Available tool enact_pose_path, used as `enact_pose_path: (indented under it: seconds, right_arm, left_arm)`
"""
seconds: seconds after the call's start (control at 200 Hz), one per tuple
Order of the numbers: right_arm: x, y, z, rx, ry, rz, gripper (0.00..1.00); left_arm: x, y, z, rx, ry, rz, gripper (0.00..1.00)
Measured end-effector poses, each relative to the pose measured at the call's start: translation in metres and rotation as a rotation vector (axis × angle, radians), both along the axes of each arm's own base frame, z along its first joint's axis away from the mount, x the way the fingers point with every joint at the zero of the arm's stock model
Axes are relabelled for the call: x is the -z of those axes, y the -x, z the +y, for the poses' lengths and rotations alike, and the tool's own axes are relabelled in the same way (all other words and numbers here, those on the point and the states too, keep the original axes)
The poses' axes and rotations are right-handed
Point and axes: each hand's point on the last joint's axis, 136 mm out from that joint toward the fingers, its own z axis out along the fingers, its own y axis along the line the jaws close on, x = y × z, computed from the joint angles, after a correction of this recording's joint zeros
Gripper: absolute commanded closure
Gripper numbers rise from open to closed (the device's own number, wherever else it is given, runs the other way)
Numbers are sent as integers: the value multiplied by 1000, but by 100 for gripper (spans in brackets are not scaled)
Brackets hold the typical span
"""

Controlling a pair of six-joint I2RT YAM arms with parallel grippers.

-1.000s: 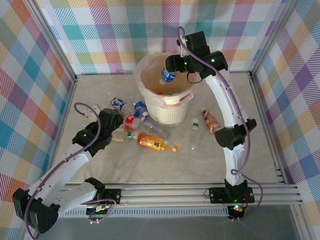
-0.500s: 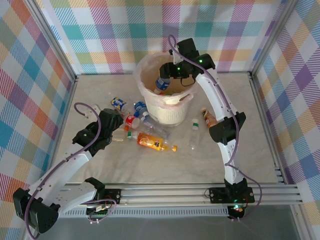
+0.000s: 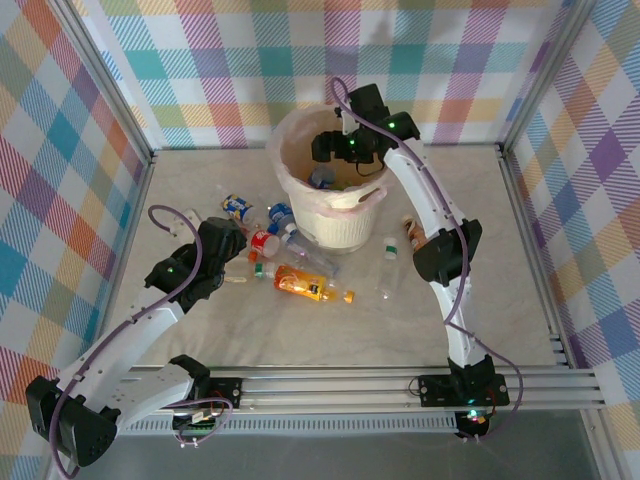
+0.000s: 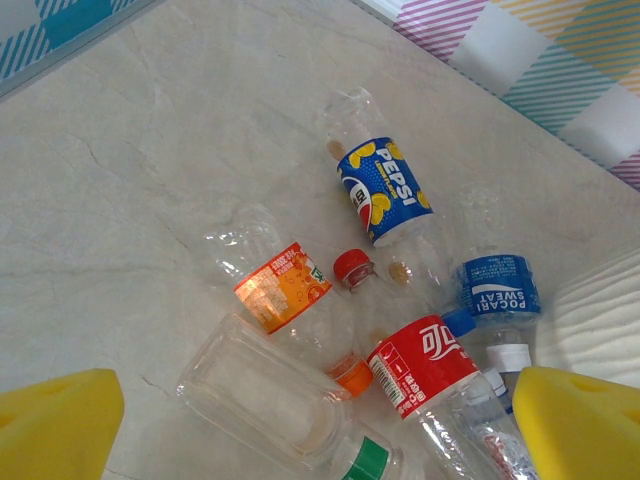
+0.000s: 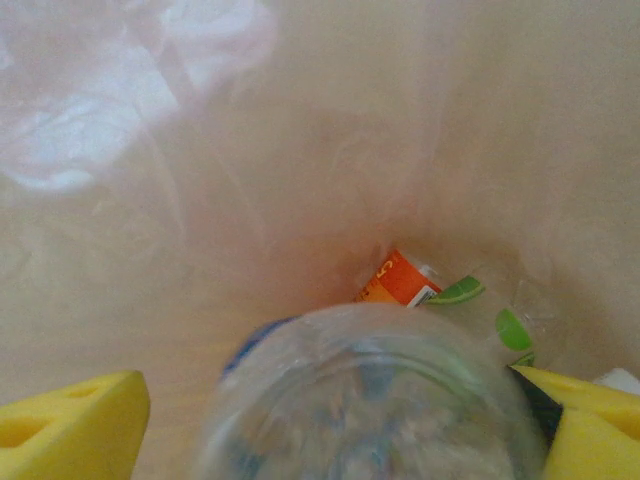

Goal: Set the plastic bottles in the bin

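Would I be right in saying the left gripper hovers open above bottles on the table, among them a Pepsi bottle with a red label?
Not quite: the Pepsi bottle has a blue label, as the left wrist view shows; the rest holds.

Beige marbled tabletop [image 3: 300,330], pastel plaid cloth walls [image 3: 200,70] on three sides, aluminium rail [image 3: 330,385] along near edge.

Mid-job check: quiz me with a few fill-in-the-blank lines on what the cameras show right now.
1. The right pincer hangs above the ___.
2. The Pepsi bottle has a ___ label.
3. The left pincer has its jaws ___, gripping nothing.
4. The red-labelled bottle lies on the ___.
Missing words: bin, blue, open, table.
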Motion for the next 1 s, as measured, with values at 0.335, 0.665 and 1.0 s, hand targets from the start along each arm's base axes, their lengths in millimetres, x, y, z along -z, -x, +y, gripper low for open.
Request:
enact_pose_path:
  seconds: [0.335,0.665,1.0]
  right_arm:
    - [-4,-2,-2,6,-8,-11,0]
    - [-79,21,-16,18,-58,-136,1]
    - [-144,55,-62,116,-1,-269,0]
  left_arm:
    - [3,2,1,0,-7,13,0]
    - [9,4,2,-2,-12,27,0]
    - [19,3,4,-21,-1,50,0]
